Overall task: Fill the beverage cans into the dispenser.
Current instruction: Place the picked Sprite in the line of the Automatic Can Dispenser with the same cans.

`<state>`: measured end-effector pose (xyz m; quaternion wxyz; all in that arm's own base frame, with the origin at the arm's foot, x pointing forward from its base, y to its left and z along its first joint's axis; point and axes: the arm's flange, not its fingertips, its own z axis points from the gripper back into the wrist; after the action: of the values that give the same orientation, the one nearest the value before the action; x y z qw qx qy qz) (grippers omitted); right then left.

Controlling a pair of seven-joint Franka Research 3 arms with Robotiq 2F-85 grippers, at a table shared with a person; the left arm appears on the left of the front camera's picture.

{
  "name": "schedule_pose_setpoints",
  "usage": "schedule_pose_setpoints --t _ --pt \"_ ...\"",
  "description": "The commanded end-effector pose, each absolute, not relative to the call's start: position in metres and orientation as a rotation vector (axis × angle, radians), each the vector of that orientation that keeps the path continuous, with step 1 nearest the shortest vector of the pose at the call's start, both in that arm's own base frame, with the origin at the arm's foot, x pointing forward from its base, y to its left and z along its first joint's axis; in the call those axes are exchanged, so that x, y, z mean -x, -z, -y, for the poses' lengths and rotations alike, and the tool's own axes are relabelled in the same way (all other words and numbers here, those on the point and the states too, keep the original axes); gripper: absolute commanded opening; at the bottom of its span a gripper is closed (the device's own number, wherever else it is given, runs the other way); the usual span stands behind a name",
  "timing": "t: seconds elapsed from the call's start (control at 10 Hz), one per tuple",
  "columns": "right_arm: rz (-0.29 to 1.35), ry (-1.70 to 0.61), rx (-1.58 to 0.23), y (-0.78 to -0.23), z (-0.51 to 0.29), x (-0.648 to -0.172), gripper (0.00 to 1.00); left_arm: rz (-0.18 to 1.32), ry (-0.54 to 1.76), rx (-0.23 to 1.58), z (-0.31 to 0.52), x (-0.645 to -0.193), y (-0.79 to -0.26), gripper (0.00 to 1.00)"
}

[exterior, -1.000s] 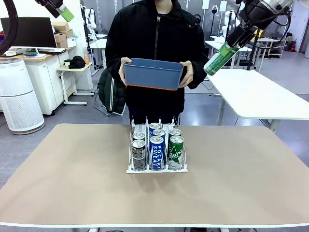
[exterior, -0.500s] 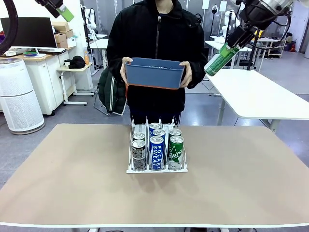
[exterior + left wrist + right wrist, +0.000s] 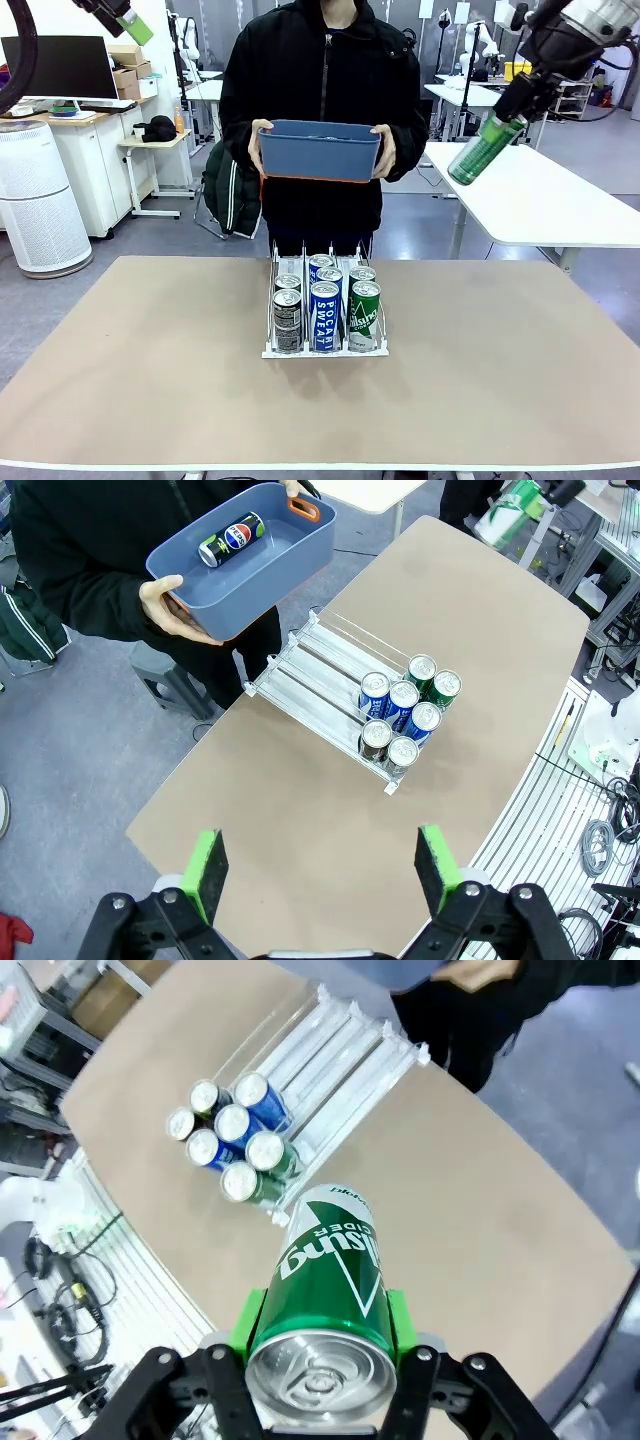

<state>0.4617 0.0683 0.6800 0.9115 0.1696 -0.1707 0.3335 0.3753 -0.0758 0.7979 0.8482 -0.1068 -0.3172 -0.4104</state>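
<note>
- The right gripper (image 3: 320,1325) is clenched on a green can (image 3: 330,1260). Its green pads press the can's sides just below the silver top, and the body with its white lettering sticks out past the fingers.
- From across the room that green can (image 3: 487,146) hangs high in the air, tilted with its free end down toward 7 o'clock. It is well above the desk (image 3: 150,350) and off toward 2 o'clock from the dispenser (image 3: 325,350), touching nothing but the gripper.
- The left gripper (image 3: 322,870) is spread wide with nothing between its pads. It is parked up at 11 o'clock in the front view (image 3: 125,18), far from everything on the desk.
- The dispenser sits in the middle of the desk. Its cans (image 3: 403,698) are bunched against the front lip, and the back stretch of its lanes (image 3: 310,670) is bare.
- I count seven cans in it from the left wrist view: two dark ones (image 3: 287,320) in the lane at 9 o'clock, three blue ones (image 3: 324,315) in the middle lane, and two green ones (image 3: 365,310) in the lane at 3 o'clock. All stand upright.
- At 12 o'clock, beyond the far edge of the desk, a person (image 3: 320,80) holds a blue tub (image 3: 318,155) with a hand (image 3: 260,140) on each end, at chest height and clear of the desk.
- One Pepsi can (image 3: 230,538) lies on its side in the tub.
</note>
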Motion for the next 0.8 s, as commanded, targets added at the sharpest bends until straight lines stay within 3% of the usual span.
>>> schedule_pose_setpoints --t 0.0,0.3,0.7 --pt "0.354 -0.556 -0.295 -0.669 -0.073 -0.414 0.58 0.667 0.856 0.229 0.075 -0.374 -0.798 1.00" --pt "0.204 -0.648 -0.348 -0.652 -0.062 -0.367 0.58 0.667 0.856 0.229 0.075 -0.374 -0.798 1.00" --pt "0.057 -0.814 -0.257 -0.608 -0.071 -0.332 0.58 0.667 0.856 0.229 0.075 -0.374 -0.798 1.00"
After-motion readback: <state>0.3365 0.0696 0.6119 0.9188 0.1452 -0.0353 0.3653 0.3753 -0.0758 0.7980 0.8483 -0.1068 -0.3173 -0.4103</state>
